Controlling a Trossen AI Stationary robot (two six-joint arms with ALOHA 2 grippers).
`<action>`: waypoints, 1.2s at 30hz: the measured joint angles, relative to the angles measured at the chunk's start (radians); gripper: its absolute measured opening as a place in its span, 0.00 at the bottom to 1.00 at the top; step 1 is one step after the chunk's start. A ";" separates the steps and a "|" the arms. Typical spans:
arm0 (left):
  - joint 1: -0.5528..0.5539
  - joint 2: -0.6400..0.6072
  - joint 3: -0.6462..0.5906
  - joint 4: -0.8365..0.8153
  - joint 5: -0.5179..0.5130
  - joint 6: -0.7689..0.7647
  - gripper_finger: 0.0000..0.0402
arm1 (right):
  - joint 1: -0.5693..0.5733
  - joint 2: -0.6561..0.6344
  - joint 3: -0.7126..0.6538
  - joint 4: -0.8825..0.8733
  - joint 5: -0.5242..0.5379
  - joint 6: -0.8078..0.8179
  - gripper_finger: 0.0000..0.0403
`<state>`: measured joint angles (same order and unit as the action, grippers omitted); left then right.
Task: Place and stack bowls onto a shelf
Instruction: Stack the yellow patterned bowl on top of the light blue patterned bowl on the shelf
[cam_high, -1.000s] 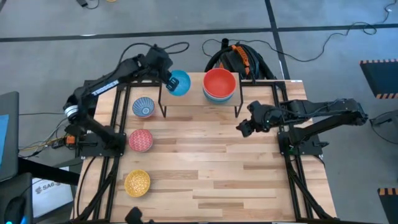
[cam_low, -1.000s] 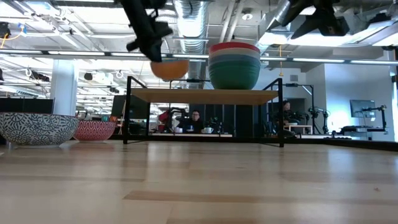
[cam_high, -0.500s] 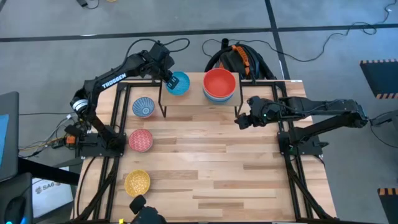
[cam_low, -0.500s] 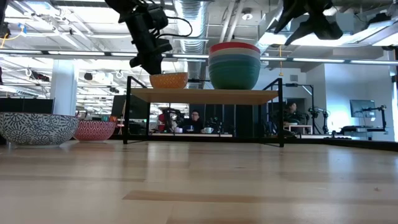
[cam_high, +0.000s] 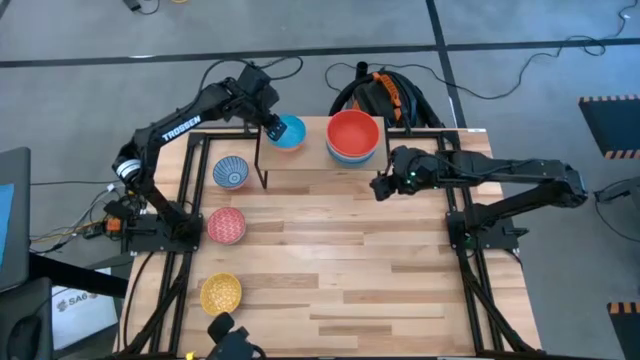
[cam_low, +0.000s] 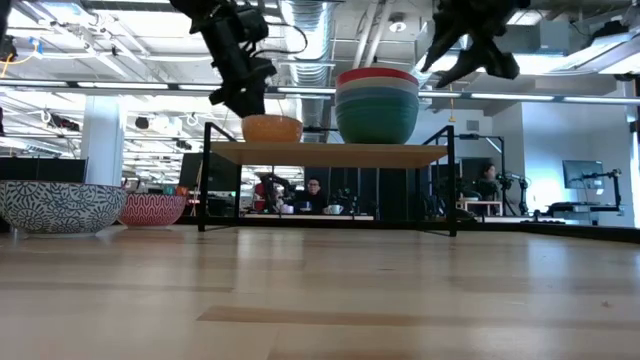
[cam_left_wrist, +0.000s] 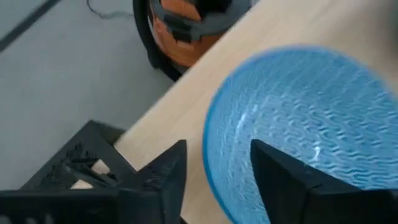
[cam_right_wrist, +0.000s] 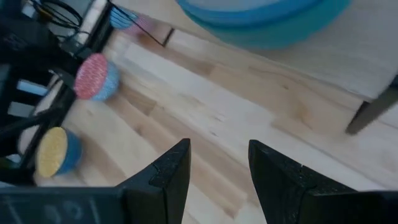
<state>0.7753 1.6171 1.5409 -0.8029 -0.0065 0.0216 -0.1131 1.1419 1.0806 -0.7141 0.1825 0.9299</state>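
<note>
While the left gripper (cam_high: 270, 126) straddles the rim of one light blue bowl (cam_high: 289, 133) on the shelf (cam_high: 318, 172), fingers apart, a stack (cam_high: 352, 138) sits beside it. Three bowls (cam_high: 231, 173) remain on the table (cam_high: 380, 270). The right gripper (cam_high: 380, 187) hovers open.

Robotics lab (exposed ducts (cam_low: 310, 25), workstations)

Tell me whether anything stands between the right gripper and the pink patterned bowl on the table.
Nothing visible does. The right gripper hangs open by the shelf's right front leg, and only bare tabletop lies between it and the pink patterned bowl. The left gripper is away at the light blue bowl on the shelf.
</note>
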 joint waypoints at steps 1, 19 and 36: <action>0.000 -0.004 0.012 0.001 0.000 0.000 0.43 | -0.005 0.003 -0.003 -0.011 -0.005 -0.013 0.46; -0.094 -0.234 0.087 -0.020 -0.070 -0.096 0.48 | -0.017 0.023 -0.001 0.040 -0.089 -0.097 0.46; -0.864 -0.315 0.086 -0.254 -0.637 -0.613 0.45 | 0.209 0.142 -0.002 0.550 -0.184 -0.450 0.46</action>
<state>-0.0882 1.3025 1.6272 -1.0573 -0.6437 -0.5910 0.0960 1.2839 1.0790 -0.1641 -0.0019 0.4800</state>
